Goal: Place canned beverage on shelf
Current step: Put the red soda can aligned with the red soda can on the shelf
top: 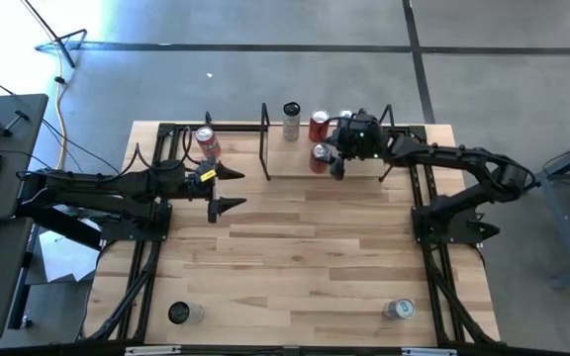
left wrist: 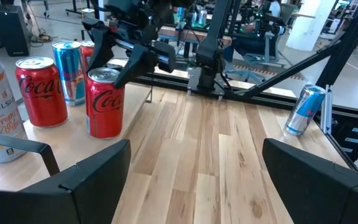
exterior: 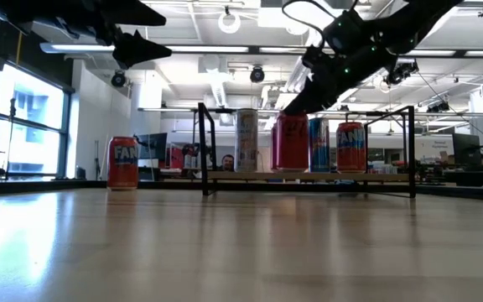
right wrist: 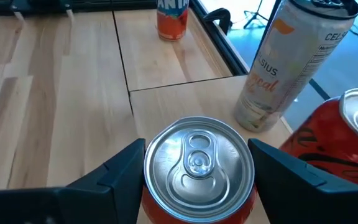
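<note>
While standing on the shelf (top: 295,170), red Coca-Cola can (right wrist: 199,168) between right hand (right wrist: 197,163) fingers, grasped, left hand (top: 228,189) released.

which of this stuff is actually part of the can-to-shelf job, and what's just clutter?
In the job:
- Coke can, gripped by the right gripper
- shelf under it

Lying about:
- Fanta can on the table beside the shelf
- Celsius can and second Coke can, standing on the shelf
- near-left can, near-right can
- left gripper, open, idle
</note>
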You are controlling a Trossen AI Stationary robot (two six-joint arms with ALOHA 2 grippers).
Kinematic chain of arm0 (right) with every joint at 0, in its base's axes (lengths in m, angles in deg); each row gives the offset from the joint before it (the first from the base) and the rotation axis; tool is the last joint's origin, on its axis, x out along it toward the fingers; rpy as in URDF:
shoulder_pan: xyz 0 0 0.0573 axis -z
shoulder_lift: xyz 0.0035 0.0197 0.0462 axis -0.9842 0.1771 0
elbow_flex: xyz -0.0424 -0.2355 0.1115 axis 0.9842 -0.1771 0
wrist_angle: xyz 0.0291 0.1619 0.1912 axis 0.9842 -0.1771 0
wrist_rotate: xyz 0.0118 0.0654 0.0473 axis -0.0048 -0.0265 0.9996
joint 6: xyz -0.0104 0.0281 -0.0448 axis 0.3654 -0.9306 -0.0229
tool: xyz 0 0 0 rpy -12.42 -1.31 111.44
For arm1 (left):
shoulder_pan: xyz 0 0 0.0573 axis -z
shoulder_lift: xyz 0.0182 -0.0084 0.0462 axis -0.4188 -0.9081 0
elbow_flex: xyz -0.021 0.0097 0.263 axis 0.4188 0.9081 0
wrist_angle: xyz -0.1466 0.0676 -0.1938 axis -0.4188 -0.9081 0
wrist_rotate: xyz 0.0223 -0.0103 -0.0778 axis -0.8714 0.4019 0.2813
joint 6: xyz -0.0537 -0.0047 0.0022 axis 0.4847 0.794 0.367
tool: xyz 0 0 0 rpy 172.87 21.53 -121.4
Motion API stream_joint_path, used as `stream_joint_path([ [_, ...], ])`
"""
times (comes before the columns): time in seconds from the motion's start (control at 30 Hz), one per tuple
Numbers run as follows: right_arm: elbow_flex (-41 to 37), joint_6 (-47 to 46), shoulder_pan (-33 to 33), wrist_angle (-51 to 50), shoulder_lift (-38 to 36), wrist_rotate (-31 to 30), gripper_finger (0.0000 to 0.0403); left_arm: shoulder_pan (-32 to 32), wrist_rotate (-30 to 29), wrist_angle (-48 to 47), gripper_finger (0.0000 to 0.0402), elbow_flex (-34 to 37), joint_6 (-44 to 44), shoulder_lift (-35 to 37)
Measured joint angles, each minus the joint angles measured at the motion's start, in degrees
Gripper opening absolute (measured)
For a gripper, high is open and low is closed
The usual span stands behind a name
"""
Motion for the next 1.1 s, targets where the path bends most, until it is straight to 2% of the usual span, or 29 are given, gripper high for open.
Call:
stream_joint_path([
  [0.1,0.0,-0.1,1.3,0.2,0.0,2.5,0.0238,0.0,0.0,0.1,0.0355,0.0,0.0,0.0],
  [0.3,0.1,-0.3,2.2,1.1,1.2,3.8,0.024,0.0,0.0,0.0,0.0355,0.0,0.1,0.0],
  [0.53,0.1,-1.4,2.1,1.9,1.7,2.7,0.0272,0.0,0.5,0.0,0.0355,0.0,-0.4,0.0],
  [1.1,0.1,-1.5,2.1,4.0,1.6,1.6,0.0279,2.1,1.0,-0.1,0.0355,0.0,1.5,0.0],
])
